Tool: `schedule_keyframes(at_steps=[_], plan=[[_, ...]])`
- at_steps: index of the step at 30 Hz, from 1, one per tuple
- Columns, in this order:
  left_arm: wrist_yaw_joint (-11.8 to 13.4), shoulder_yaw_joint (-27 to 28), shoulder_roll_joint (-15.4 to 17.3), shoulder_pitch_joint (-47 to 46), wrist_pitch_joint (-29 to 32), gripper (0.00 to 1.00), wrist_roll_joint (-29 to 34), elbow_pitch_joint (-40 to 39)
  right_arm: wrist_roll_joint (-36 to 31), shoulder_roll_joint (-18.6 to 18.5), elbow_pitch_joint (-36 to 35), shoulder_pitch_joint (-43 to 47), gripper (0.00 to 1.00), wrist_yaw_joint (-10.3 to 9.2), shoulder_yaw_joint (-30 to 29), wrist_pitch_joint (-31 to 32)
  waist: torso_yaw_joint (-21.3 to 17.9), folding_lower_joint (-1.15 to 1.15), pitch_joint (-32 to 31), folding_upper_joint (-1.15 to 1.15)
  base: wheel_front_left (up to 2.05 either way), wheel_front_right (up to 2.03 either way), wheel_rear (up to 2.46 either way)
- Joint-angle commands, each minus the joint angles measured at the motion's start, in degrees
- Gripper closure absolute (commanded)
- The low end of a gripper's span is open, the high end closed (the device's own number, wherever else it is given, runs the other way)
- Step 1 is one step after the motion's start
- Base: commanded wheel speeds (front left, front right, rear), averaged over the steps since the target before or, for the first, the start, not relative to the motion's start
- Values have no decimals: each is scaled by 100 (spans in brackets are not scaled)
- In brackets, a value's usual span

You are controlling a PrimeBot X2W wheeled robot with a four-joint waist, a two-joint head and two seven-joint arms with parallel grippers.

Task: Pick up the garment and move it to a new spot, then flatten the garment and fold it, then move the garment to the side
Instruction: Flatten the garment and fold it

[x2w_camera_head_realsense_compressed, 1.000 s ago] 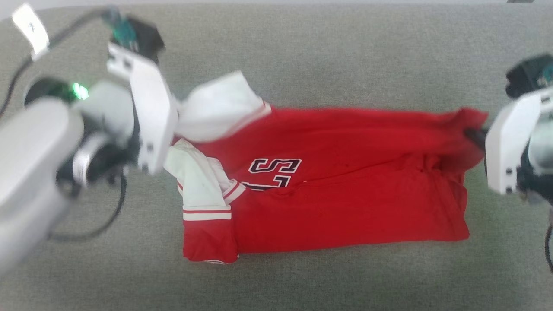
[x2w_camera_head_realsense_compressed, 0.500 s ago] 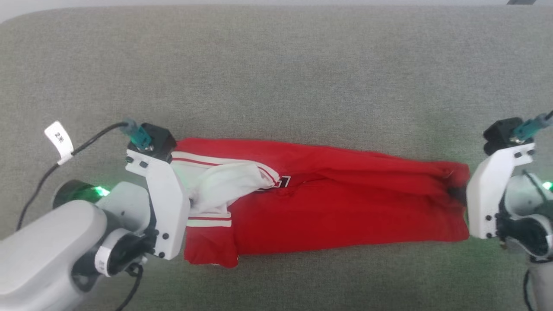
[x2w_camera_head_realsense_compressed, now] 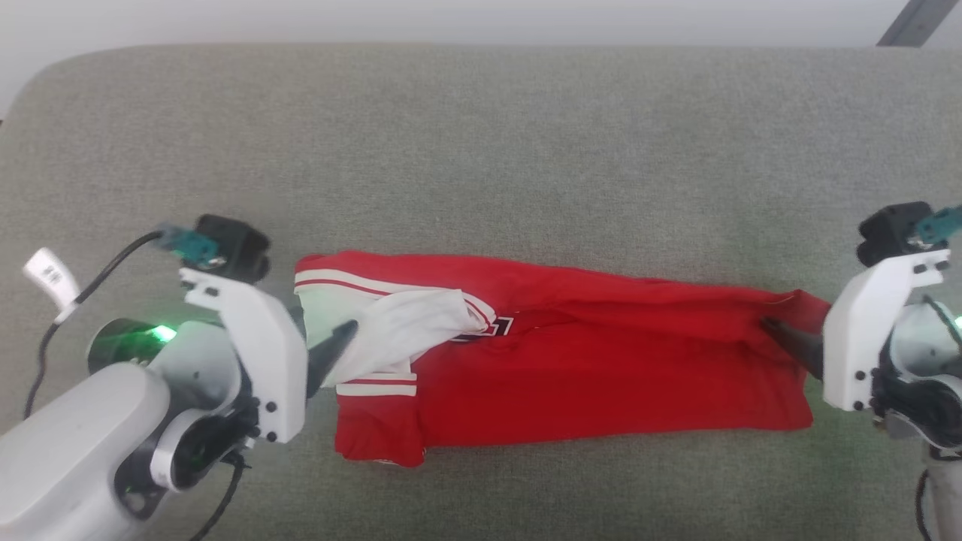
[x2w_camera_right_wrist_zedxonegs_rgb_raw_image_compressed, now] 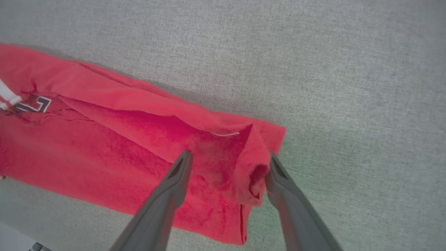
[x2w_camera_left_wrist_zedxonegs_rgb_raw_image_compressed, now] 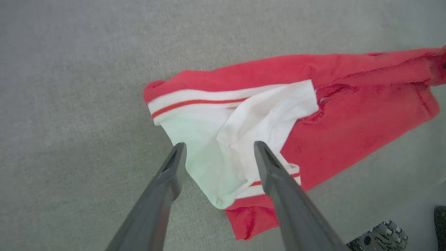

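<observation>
The garment [x2w_camera_head_realsense_compressed: 601, 376], a red jersey with white sleeves, lies folded in a long band across the middle of the grey fabric surface [x2w_camera_head_realsense_compressed: 481, 150]. A scrap of black, white-edged lettering [x2w_camera_head_realsense_compressed: 502, 328] peeks from the fold, unreadable. The left gripper [x2w_camera_left_wrist_zedxonegs_rgb_raw_image_compressed: 219, 146] straddles the left sleeve and the right gripper [x2w_camera_right_wrist_zedxonegs_rgb_raw_image_compressed: 229, 155] the right hem. Both have their fingers spread, having released the ends they pinched half a second ago.

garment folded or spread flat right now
Folded lengthwise: the garment lies as a narrow band, its upper layer doubled over the front.
</observation>
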Motion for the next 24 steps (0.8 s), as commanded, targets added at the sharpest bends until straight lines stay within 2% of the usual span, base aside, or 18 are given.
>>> schedule_keyframes(at_steps=[1, 4, 5, 10, 14, 19, 24], plan=[[27, 110, 64, 204, -320, 0, 36, -63, -8, -5, -67, 103, 0, -9, -110, -15, 35, 0, -65, 0, 0, 0, 0], [18, 240, 149, 404, -863, 0, 211, -102, -22, 17, -94, 185, 0, -9, -301, 11, 72, 0, -105, 0, 0, 0, 0], [18, 240, 149, 404, -863, 0, 211, -102, -22, 17, -94, 185, 0, -9, -301, 11, 72, 0, -105, 0, 0, 0, 0], [149, 549, 154, 774, -1947, 0, 472, 58, -108, 27, 27, 276, 0, -9, -571, 119, 170, 0, -114, 0, 0, 0, 0], [158, 786, 105, 1059, -2882, 0, 692, 221, -75, 48, 204, 314, 0, -9, -711, 215, 271, 0, -74, 0, 0, 0, 0], [79, 1197, -63, 1496, -4157, 0, 779, 589, 48, 69, 591, 288, 0, -9, -723, 307, 388, 0, -23, 0, 0, 0, 0], [-79, 1788, -363, 1951, -4578, 0, 946, 894, 214, 63, 1151, 190, 0, -9, -520, 254, 506, 0, 22, 0, 0, 0, 0]])
